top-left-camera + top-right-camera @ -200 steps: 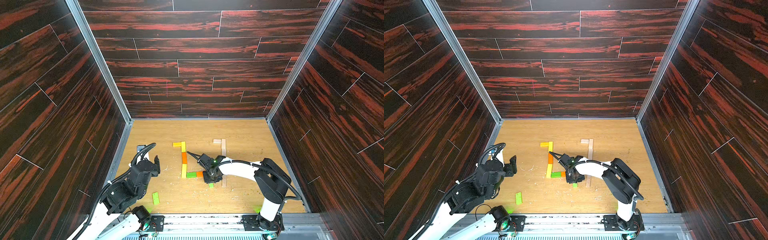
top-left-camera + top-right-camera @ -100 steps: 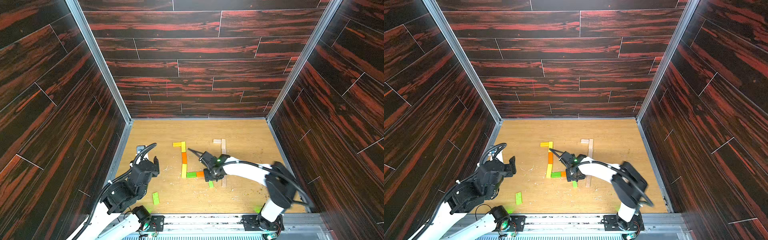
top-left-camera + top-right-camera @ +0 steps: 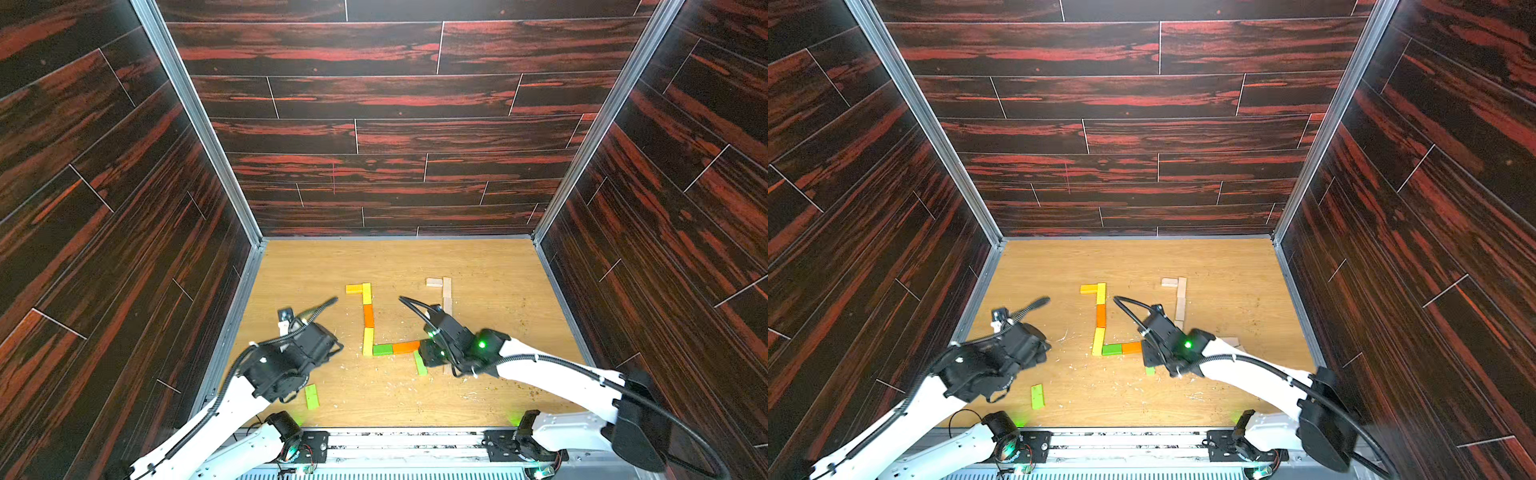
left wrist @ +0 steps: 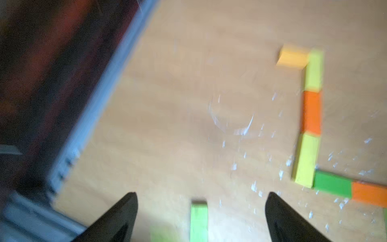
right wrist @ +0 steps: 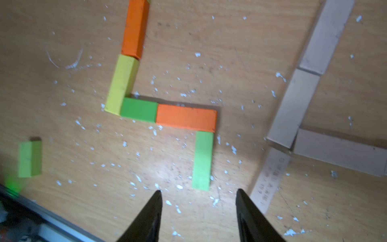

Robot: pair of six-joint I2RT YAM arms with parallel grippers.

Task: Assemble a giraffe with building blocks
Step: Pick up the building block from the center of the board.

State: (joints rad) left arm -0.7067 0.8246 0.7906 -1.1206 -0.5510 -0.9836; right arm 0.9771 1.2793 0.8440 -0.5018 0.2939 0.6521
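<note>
Left gripper [image 4: 202,194]: wide open, empty, near the loose green block.
Right gripper [image 5: 198,191]: half open, empty, by orange block's green leg [image 5: 202,160].

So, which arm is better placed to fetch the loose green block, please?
Left: the left gripper is open with the loose green block lined up between its fingers; the right gripper is farther off.

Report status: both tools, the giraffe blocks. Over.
Left tool open, empty, near loose green plank. Right tool open, empty, near green leg plank. Coloured plank chain flat on table. Pale wood planks lie beside right tool.
</note>
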